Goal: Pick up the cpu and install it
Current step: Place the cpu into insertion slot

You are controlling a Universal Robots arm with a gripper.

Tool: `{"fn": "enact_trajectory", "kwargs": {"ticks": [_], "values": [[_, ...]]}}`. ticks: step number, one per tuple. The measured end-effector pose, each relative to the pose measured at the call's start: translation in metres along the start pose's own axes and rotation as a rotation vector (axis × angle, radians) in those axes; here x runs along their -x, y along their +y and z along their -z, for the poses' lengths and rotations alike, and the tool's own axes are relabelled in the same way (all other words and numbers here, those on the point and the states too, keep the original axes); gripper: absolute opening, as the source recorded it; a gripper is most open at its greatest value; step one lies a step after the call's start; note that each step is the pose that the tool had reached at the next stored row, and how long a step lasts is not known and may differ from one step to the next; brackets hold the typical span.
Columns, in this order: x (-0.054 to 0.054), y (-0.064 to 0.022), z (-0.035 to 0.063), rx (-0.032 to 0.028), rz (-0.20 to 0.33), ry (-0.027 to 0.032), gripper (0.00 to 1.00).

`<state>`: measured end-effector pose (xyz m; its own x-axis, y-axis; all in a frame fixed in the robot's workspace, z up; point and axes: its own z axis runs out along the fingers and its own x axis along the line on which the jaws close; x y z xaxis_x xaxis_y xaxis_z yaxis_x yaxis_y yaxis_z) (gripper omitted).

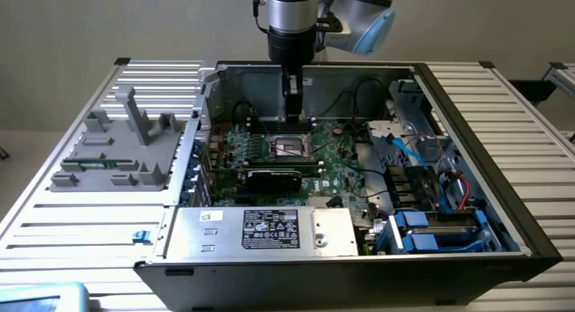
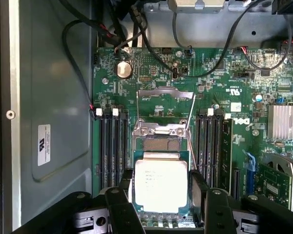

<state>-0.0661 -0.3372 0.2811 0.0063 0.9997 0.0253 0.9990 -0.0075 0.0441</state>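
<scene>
The cpu (image 2: pixel 161 183), a flat square chip with a shiny silver top and a thin green edge, sits between my gripper's black fingers (image 2: pixel 126 192) in the wrist view. My gripper (image 2: pixel 162 195) is shut on it. Just beyond the chip lies the open socket (image 2: pixel 158 142), its pin field bare and its metal load plate (image 2: pixel 166 95) swung back. In the exterior view the gripper (image 1: pixel 294 120) hangs straight down inside the open computer case, a little above the socket (image 1: pixel 289 147) on the green motherboard (image 1: pixel 337 167).
Memory slots (image 2: pixel 111 146) flank the socket on both sides. A black card (image 1: pixel 274 178) lies in front of the socket, with the power supply (image 1: pixel 269 230) nearer still. Black cables (image 2: pixel 83 29) loop along the case wall. A grey fixture (image 1: pixel 121 147) stands on the slatted table at the exterior view's left.
</scene>
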Motion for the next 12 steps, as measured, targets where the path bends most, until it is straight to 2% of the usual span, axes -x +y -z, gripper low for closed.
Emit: {"fn": "enact_trajectory", "kwargs": {"ticks": [12], "values": [[0.004,-0.0016,-0.0216,0.0000,0.001,0.0004,0.55]]}}
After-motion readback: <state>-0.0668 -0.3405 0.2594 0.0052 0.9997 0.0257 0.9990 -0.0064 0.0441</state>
